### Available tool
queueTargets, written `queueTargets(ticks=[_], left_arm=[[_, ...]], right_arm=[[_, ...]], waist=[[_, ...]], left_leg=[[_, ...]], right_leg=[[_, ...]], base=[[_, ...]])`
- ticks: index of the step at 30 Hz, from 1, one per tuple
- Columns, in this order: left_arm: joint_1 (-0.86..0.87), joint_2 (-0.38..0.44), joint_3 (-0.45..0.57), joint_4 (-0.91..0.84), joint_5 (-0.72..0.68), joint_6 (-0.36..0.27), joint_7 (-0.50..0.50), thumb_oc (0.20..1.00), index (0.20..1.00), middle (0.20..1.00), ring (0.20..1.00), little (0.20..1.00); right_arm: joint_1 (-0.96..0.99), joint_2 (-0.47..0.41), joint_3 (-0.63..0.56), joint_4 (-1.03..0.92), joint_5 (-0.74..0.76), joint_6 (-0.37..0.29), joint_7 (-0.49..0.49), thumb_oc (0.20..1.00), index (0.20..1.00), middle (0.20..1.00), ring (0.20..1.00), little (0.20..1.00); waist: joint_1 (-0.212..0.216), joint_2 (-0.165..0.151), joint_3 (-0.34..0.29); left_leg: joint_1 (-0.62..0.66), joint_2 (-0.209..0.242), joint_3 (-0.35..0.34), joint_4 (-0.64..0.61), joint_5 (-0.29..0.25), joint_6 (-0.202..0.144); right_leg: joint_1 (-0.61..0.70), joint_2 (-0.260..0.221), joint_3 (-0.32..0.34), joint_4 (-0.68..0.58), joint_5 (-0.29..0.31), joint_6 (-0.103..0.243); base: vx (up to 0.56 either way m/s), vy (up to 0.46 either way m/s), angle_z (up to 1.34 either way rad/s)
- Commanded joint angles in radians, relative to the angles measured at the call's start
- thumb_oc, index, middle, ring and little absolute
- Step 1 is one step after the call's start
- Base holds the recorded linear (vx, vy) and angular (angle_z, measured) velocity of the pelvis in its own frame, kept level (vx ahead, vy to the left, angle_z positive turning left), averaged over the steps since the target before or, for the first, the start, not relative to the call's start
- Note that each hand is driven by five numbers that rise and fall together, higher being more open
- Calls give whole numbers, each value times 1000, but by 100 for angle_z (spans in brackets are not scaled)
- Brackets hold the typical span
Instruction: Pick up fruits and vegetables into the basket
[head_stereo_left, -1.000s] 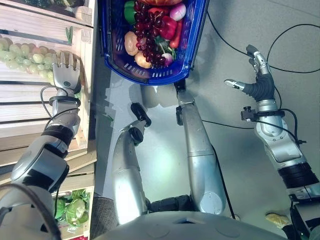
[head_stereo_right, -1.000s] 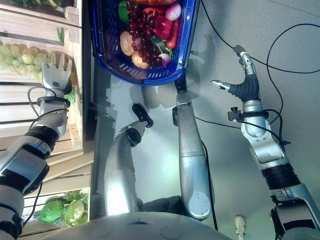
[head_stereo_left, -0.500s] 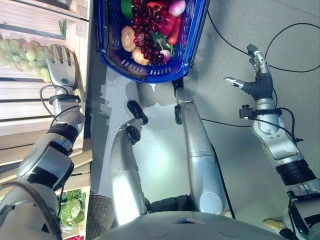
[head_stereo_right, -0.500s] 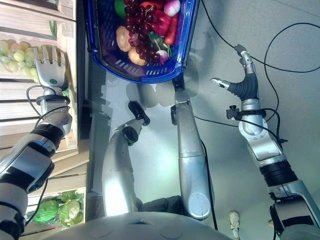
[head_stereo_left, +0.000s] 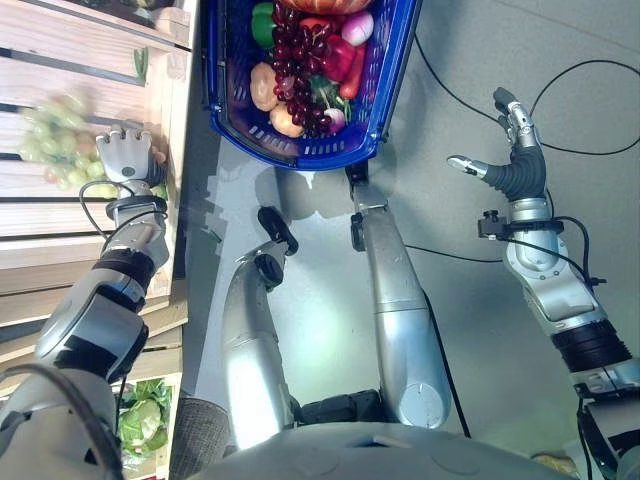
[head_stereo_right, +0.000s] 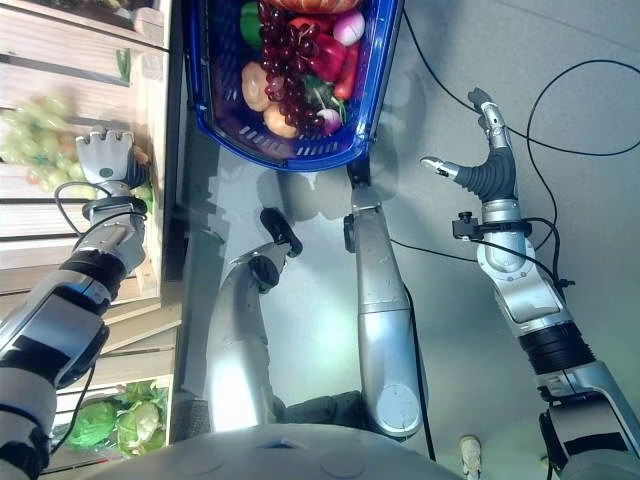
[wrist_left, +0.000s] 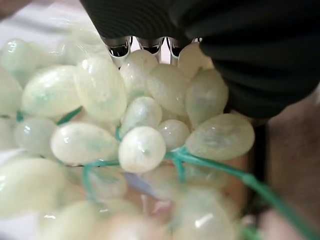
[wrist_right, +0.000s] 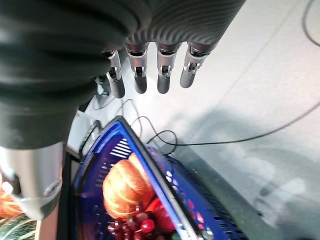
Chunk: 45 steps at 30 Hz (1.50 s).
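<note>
Green grapes (wrist_left: 145, 135) hiding left fingers (wrist_left: 120, 49)

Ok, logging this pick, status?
Left hand curled on green grapes at the wooden shelf. Right hand open, idle. Blue basket already loaded. Nothing blocking.

Looks like a produce shop. Wooden display shelves (head_stereo_left: 60, 215) stocked with green grapes (head_stereo_left: 50, 140) and cabbages (head_stereo_right: 120, 425). Blue shopping basket (head_stereo_left: 385, 90) alongside.

one blue basket (head_stereo_left: 385, 95), one bunch of green grapes (wrist_left: 135, 130), one bunch of red grapes (head_stereo_left: 297, 70), two hands
</note>
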Motion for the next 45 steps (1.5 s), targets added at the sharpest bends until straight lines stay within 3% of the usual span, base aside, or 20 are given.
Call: queueTargets(ticks=[1,2,6,10,14,19,23,31,35,41,42,43,45], left_arm=[[123,35,130,-23,-182,-124,-19,200,200,200,200,200],[139,29,175,-31,-291,-166,-58,200,200,200,200,200],[200,-15,303,-50,-570,-238,-153,200,200,200,200,200],[268,-70,401,-125,-762,-364,-236,200,200,200,200,200],[346,-111,456,-262,-869,-464,-286,200,200,200,200,200],[420,-138,488,-395,-876,-558,-318,200,200,200,200,200],[455,-124,504,-557,-862,-566,-334,200,200,200,200,200],[468,-108,529,-797,-909,-557,-404,200,200,200,200,200],[458,-114,529,-907,-982,-516,-498,200,200,200,200,200],[445,-137,515,-1020,-1126,-428,-665,200,200,200,200,200],[440,-144,513,-1051,-1185,-392,-713,200,200,200,200,200],[434,-155,501,-1068,-1228,-363,-744,200,200,200,200,200],[424,-182,481,-1099,-1304,-303,-802,200,200,200,200,200]], right_arm=[[88,21,-37,-90,-35,-46,-1,1000,1000,1000,1000,1000],[95,25,-43,-93,-39,-47,3,1000,1000,1000,1000,1000],[122,44,-64,-111,-49,-27,28,1000,1000,1000,1000,1000],[152,72,-73,-122,-76,13,54,1000,1000,1000,1000,1000],[170,84,-78,-130,-138,89,94,1000,1000,1000,1000,1000],[173,93,-58,-131,-223,158,146,1000,1000,1000,1000,1000],[145,84,-37,-130,-272,228,194,1000,1000,1000,1000,1000],[70,80,19,-132,-407,300,253,1000,1000,1000,1000,1000],[-5,82,66,-139,-482,331,283,1000,1000,1000,1000,1000],[-94,85,134,-150,-615,305,317,1000,1000,1000,1000,1000],[-124,85,153,-152,-615,302,308,1000,1000,1000,1000,1000],[-145,90,169,-151,-634,294,291,1000,1000,1000,1000,1000],[-195,110,203,-142,-663,270,264,1000,1000,1000,1000,1000]], waist=[[32,-25,-49],[35,-25,-49],[42,-26,-49],[56,-29,-49],[76,-24,-49],[103,-27,-49],[129,-30,-49],[163,-28,-49],[183,-26,-49],[204,-22,-49],[209,-21,-49],[216,-18,-49],[222,-16,-49]], left_leg=[[-28,-21,36,-85,47,27],[-11,-22,38,-88,48,29],[37,-24,34,-90,47,34],[92,-33,26,-107,52,38],[155,-46,20,-133,59,43],[209,-60,12,-155,62,47],[257,-70,0,-170,61,51],[325,-81,-17,-195,65,54],[361,-89,-27,-202,62,56],[400,-96,-43,-206,58,59],[396,-95,-37,-214,86,67],[417,-99,-50,-212,62,60],[424,-101,-43,-227,89,69]], right_leg=[[45,-7,-5,32,-127,108],[59,-10,-9,30,-129,108],[110,-13,-16,30,-137,107],[169,-13,-26,24,-144,107],[238,-17,-37,7,-146,106],[310,-19,-56,-15,-149,105],[368,-22,-66,-23,-155,103],[448,-29,-74,-40,-164,102],[493,-34,-81,-47,-171,99],[540,-48,-87,-53,-174,99],[540,-55,-99,-66,-147,90],[559,-56,-92,-60,-169,99],[570,-64,-107,-80,-140,93]], base=[[-1,43,1],[0,0,0],[0,0,0],[-1,-20,4],[2,-18,13],[-3,-41,6],[8,-54,6],[15,-41,7],[22,-52,7],[10,-31,5],[24,-43,7],[-47,-48,10],[-15,-27,13]])
